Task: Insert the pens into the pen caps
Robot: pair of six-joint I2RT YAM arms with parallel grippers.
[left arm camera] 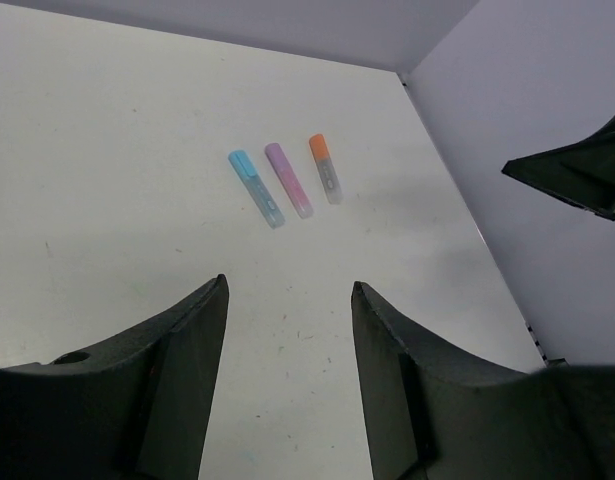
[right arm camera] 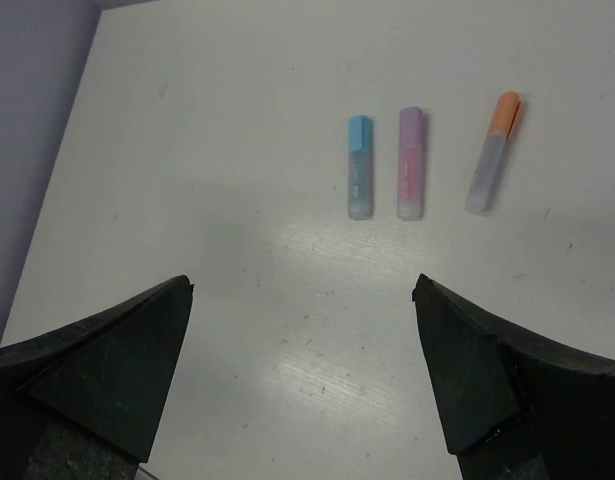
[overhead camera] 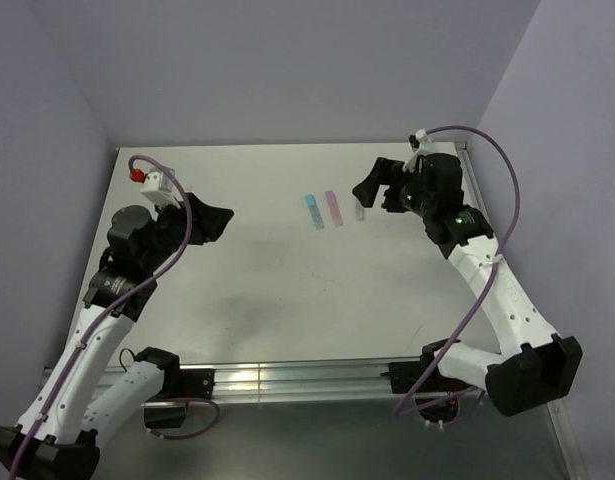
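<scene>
The top camera looks down from above and behind, so the near edge of the white table (overhead camera: 287,300) lies at 6 o'clock. It is my far view and takes in the whole table. The left wrist camera sits well above the table and looks forward between the spread fingers of the left gripper (left arm camera: 287,290); the row of pens (left arm camera: 288,180) appears toward 12 o'clock, at middle distance. The right wrist camera looks down more steeply between the wide-apart fingers of the right gripper (right arm camera: 302,285), nearer to the same row. All three views share these pens.
</scene>
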